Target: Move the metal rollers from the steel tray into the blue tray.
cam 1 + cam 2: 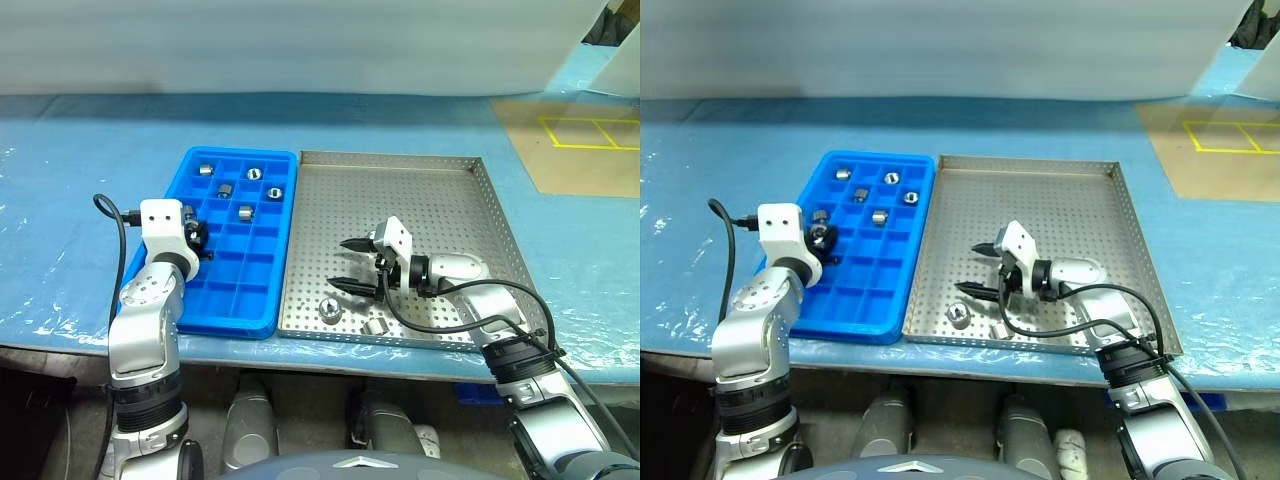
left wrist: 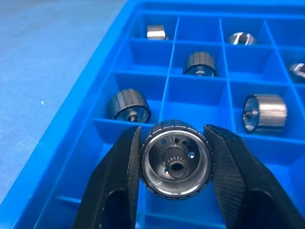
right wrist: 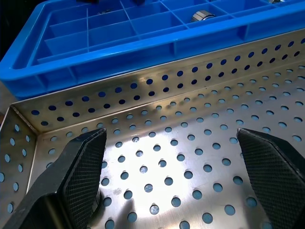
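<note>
A bench [image 1: 70,250] under pale blue plastic sheeting carries the blue tray [image 1: 232,322], and the steel tray [image 1: 440,170] sits touching its right side. Beyond the steel tray's far right corner lies a brown board [image 1: 575,155] with yellow tape lines. The left gripper [image 2: 174,167] holds a roller [image 2: 175,158] clamped between its fingers [image 2: 116,186] over the blue tray's left columns, bore facing the wrist camera. Other rollers [image 1: 246,212] sit in far compartments; two rollers [image 1: 329,310] remain near the steel tray's front rim. The right gripper [image 1: 352,265] hovers above them, fingers spread wide, empty.
</note>
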Robot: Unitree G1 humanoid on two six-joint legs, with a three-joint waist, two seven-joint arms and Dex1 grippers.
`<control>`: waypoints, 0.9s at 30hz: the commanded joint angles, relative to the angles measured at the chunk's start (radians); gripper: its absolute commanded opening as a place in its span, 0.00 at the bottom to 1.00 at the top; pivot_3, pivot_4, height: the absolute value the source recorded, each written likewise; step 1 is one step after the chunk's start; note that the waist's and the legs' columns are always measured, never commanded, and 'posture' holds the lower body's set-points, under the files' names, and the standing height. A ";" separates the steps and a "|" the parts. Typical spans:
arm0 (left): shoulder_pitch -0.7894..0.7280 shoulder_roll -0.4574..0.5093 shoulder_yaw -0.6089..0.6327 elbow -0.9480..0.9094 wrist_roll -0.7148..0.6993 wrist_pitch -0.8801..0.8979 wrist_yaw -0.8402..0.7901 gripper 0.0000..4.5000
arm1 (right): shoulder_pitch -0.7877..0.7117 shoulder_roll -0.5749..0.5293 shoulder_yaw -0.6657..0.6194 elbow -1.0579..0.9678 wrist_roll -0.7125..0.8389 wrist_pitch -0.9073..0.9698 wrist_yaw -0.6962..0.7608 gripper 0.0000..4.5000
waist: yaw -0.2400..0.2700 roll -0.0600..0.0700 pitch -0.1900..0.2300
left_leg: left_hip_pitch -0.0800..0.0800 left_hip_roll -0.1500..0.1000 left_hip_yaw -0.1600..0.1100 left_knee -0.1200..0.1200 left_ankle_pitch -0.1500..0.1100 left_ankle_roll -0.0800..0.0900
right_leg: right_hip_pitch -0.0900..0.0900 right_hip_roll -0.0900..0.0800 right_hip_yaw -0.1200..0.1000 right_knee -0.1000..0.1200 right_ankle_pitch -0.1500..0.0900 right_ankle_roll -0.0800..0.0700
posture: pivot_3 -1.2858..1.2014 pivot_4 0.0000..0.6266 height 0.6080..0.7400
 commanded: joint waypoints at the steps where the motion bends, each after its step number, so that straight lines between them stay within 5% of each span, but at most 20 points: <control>1: -0.025 0.031 -0.005 0.007 -0.033 0.001 -0.011 0.59 | -0.006 -0.003 -0.011 -0.018 0.008 -0.015 0.007 1.00 | 0.000 0.000 0.000 | 0.000 0.000 0.000 0.000 0.000 0.000 | 0.000 0.000 0.000 0.000 0.000 0.000 | 0.57 0.24 1.00; 7: -0.056 0.049 -0.041 0.016 -0.081 0.043 -0.026 1.00 | 0.005 -0.011 -0.021 -0.033 0.011 -0.009 -0.002 1.00 | 0.000 0.000 0.000 | 0.000 0.000 0.000 0.000 0.000 0.000 | 0.000 0.000 0.000 0.000 0.000 0.000 | 0.56 0.24 1.00; 18: -0.161 0.074 -0.167 -0.090 -0.348 0.124 -0.237 1.00 | 0.021 -0.020 -0.030 -0.048 0.011 -0.011 -0.022 1.00 | -0.005 0.000 0.000 | 0.001 0.000 0.001 -0.001 0.000 -0.001 | -0.001 0.000 0.001 0.001 0.000 0.000 | 0.54 0.24 1.00; 27: -0.206 0.298 -0.329 -0.061 -0.427 0.026 -0.518 1.00 | 0.064 -0.077 -0.058 -0.124 0.062 0.063 0.006 1.00 | -0.004 0.000 0.000 | 0.001 0.000 0.002 -0.001 0.000 -0.001 | -0.001 0.000 0.002 0.001 0.000 0.000 | 0.53 0.24 1.00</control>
